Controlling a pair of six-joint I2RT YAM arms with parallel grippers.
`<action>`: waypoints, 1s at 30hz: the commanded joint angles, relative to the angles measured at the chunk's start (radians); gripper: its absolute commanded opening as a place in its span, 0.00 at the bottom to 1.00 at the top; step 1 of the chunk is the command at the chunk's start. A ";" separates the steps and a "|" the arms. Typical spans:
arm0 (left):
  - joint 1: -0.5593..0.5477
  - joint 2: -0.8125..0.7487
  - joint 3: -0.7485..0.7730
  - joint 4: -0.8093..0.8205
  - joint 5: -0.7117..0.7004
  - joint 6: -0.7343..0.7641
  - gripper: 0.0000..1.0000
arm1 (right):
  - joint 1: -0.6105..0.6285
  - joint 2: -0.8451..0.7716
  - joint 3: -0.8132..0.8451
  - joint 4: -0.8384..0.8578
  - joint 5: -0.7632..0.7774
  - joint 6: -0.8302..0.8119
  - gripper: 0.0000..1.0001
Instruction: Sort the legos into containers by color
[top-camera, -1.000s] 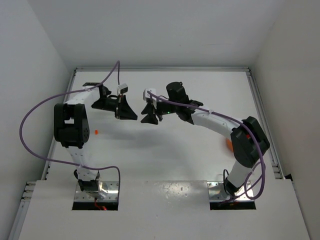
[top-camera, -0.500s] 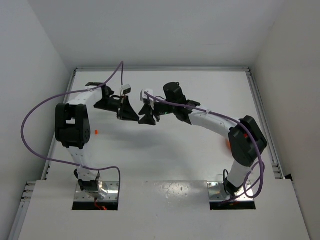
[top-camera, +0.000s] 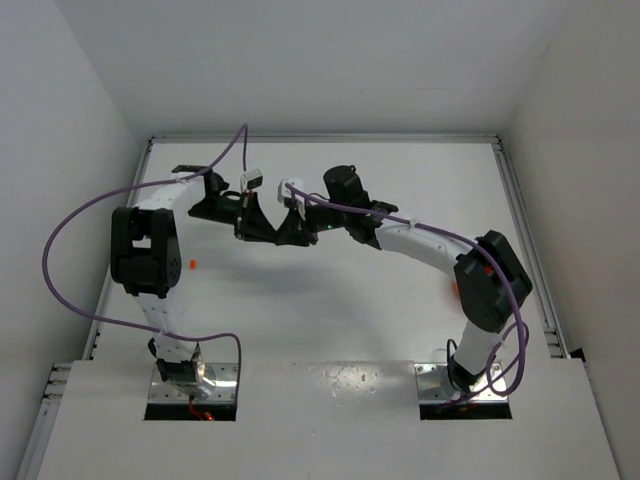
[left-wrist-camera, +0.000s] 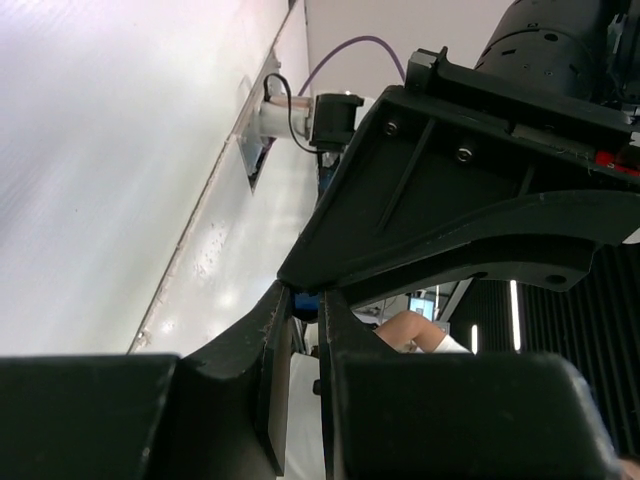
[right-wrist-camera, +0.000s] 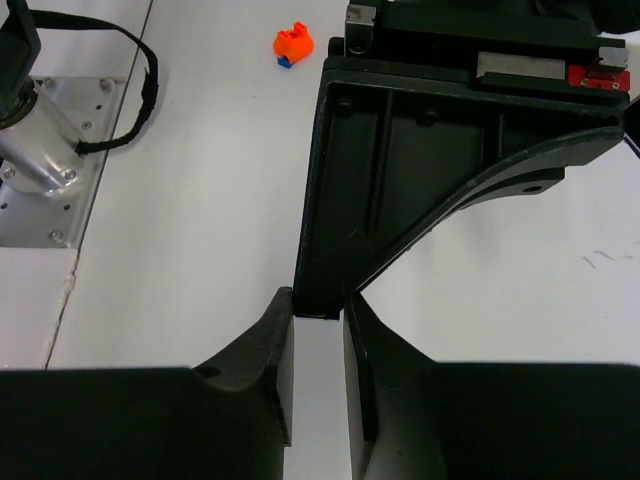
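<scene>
**Left fingers (left-wrist-camera: 272, 380), right fingers (right-wrist-camera: 276, 360): tip to tip**

Both pairs are held nearly together; pinching of the blue sliver (left-wrist-camera: 304, 303) between them cannot be told. A small orange plastic brick (right-wrist-camera: 292, 42) is seen on the white worktop (right-wrist-camera: 200, 200), well ahead of the right fingers.

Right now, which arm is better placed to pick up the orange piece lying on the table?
Left: the orange piece lies beside the left arm; the right claw would likely have to cross that arm.
</scene>
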 joint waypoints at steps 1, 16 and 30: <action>0.000 -0.051 -0.016 0.016 0.012 0.018 0.06 | 0.009 0.004 0.036 0.064 -0.012 -0.004 0.07; 0.222 -0.005 0.265 -0.012 -0.117 0.113 0.64 | -0.045 -0.211 -0.136 -0.341 0.210 -0.177 0.00; 0.223 -0.095 0.106 0.310 -0.321 -0.054 0.72 | -0.059 -0.167 -0.067 -0.488 0.295 -0.177 0.36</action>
